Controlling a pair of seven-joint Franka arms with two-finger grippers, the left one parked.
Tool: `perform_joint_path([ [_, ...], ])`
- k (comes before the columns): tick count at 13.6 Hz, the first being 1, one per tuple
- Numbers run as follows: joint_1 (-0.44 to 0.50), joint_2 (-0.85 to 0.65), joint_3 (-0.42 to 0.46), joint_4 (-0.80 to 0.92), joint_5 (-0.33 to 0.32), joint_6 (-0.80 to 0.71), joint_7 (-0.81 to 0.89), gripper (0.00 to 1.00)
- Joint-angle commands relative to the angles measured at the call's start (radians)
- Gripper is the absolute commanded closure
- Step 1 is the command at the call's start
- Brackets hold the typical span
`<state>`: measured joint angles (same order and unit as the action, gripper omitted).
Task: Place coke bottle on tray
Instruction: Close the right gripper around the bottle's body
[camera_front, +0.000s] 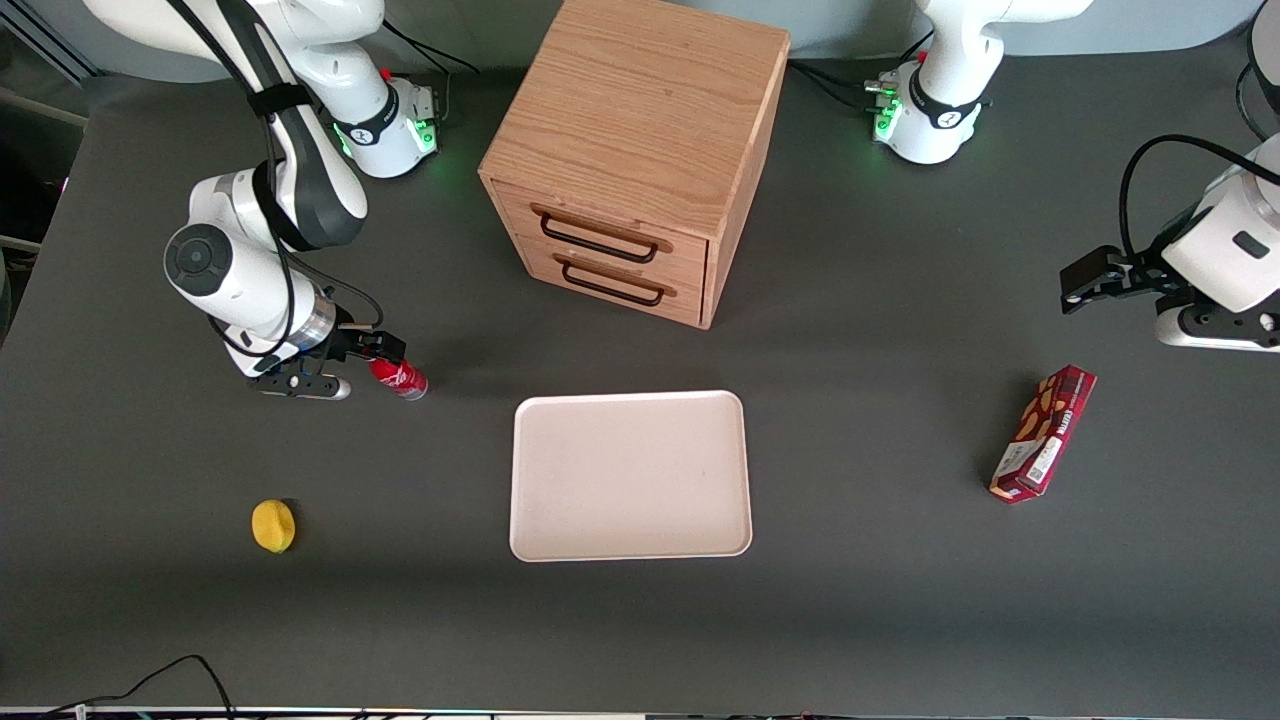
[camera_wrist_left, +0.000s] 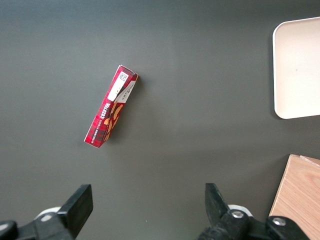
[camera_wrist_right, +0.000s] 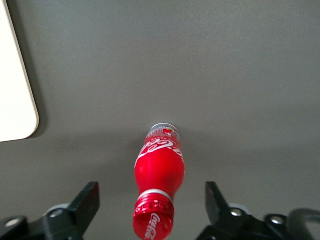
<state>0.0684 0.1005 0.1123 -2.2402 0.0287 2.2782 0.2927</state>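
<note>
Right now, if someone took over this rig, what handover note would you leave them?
Hand: open, well above the table, fingers on either side of the coke bottle's cap end, not gripping.
Coke bottle: on the table, apart from the tray, toward the working arm's end.
Tray: nothing on it, nearer the front camera than the drawer cabinet.
Done: approach.
Left: grip, lift, carry to tray, release.

Hand (camera_wrist_right: 150, 210) straddles coke bottle (camera_wrist_right: 159, 172) — beside tray (camera_front: 630, 475).

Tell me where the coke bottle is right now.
The coke bottle stands on the table toward the working arm's end, beside the tray, between the open gripper's fingers.
</note>
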Motion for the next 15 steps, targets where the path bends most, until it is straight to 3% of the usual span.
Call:
perform_joint_path([
  [1, 0.004, -0.015, 0.0, -0.022, -0.009, 0.017, 0.014, 1.0],
  [8, 0.002, -0.045, -0.002, 0.029, -0.013, -0.072, -0.039, 1.0],
  [10, -0.004, -0.057, -0.006, 0.153, -0.013, -0.234, -0.061, 1.0],
  [15, 0.001, 0.02, -0.017, 0.647, -0.01, -0.673, -0.087, 1.0],
])
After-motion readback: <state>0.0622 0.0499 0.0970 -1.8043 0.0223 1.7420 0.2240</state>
